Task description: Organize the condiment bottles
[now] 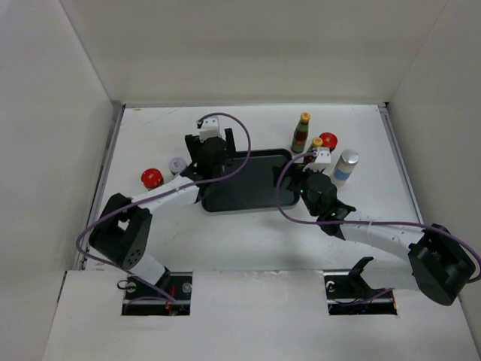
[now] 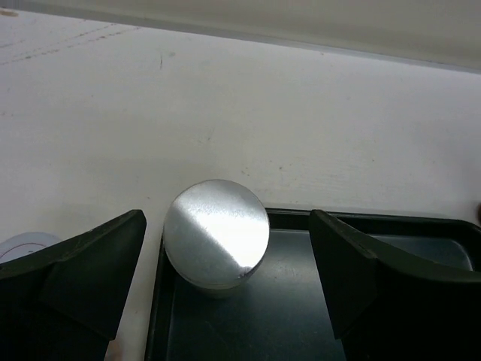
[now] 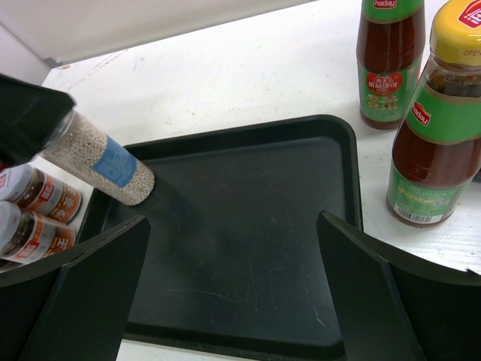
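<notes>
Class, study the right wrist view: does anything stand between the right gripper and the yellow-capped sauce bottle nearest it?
Nothing visible does. The yellow-capped sauce bottle stands on the table just outside the tray's right rim, beside the open right gripper. The second sauce bottle stands farther off, not between them.

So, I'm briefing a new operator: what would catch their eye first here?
A black tray sits mid-table. In its far-left corner stands one silver-lidded jar between the left gripper's open jaws, untouched. Two sauce bottles stand beside the tray's right edge, by the open right gripper.
</notes>
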Controlling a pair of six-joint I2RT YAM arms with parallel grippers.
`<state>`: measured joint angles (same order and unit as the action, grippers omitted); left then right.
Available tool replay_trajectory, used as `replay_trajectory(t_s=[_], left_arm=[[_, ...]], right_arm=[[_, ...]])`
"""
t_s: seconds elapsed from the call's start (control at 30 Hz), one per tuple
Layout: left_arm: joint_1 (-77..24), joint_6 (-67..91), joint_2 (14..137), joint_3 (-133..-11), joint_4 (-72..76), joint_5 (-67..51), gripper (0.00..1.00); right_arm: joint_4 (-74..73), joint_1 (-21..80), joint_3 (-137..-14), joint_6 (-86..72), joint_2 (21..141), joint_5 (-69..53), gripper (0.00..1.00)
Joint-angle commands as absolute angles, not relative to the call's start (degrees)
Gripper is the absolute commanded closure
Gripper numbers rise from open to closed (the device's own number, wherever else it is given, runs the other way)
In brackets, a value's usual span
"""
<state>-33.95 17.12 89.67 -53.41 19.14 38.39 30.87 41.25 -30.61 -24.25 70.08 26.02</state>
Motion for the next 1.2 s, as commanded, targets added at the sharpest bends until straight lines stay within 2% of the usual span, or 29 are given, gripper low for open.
replay_trajectory(t_s=[0.0, 0.07, 0.1, 0.2, 0.23, 0.3, 0.4, 0.47, 0.53, 0.63, 0.73, 0.83, 1.17], left_arm=[[-34.06, 17.66, 80.97, -51.25, 21.89, 39.20, 0.09], [-33.53, 19.06, 76.49, -48.35, 20.49, 39.63, 0.10], [-33.09, 20.12, 73.94, -46.60, 19.35, 40.07, 0.11], [-31.16, 24.50, 66.38, -42.37, 12.16, 43.93, 0.13], [-30.72, 26.26, 64.10, -41.41, 9.00, 45.34, 0.15], [-29.75, 29.08, 60.48, -40.00, 3.98, 47.28, 0.20], [-27.30, 30.06, 57.93, -40.34, -3.23, 50.09, 0.37], [-25.80, 30.93, 56.52, -40.87, -7.36, 50.97, 0.41], [-24.22, 32.34, 55.38, -41.31, -10.53, 50.63, 0.38], [-22.20, 34.88, 54.58, -42.71, -16.68, 49.40, 0.24], [-20.18, 36.47, 53.53, -43.59, -23.01, 49.48, 0.10], [-17.89, 36.56, 52.91, -42.98, -24.17, 47.91, 0.07], [-14.99, 37.00, 61.69, -41.31, -17.06, 42.63, 0.08]], right_arm=[[33.40, 40.91, -31.20, -24.96, 69.17, 26.28, 0.00], [33.40, 40.91, -31.11, -25.05, 69.08, 26.37, 0.06], [33.40, 40.91, -31.11, -25.05, 68.91, 26.28, 0.13], [33.49, 40.74, -31.11, -25.14, 69.34, 26.19, 0.47], [33.23, 40.65, -31.37, -25.22, 69.87, 25.93, 0.54], [32.70, 40.91, -31.99, -25.23, 70.66, 25.84, 0.59], [33.22, 40.74, -32.08, -25.49, 71.72, 25.67, 0.54], [32.96, 40.82, -32.34, -25.75, 71.89, 25.40, 0.39], [33.22, 41.00, -32.08, -25.66, 71.37, 25.40, 0.24], [33.49, 40.56, -31.55, -26.19, 70.67, 25.23, 0.14], [33.49, 40.56, -31.46, -26.37, 70.49, 24.87, 0.09], [33.49, 40.56, -31.81, -26.98, 71.28, 23.91, 0.07], [33.49, 40.74, -31.55, -27.25, 70.14, 23.47, 0.06]])
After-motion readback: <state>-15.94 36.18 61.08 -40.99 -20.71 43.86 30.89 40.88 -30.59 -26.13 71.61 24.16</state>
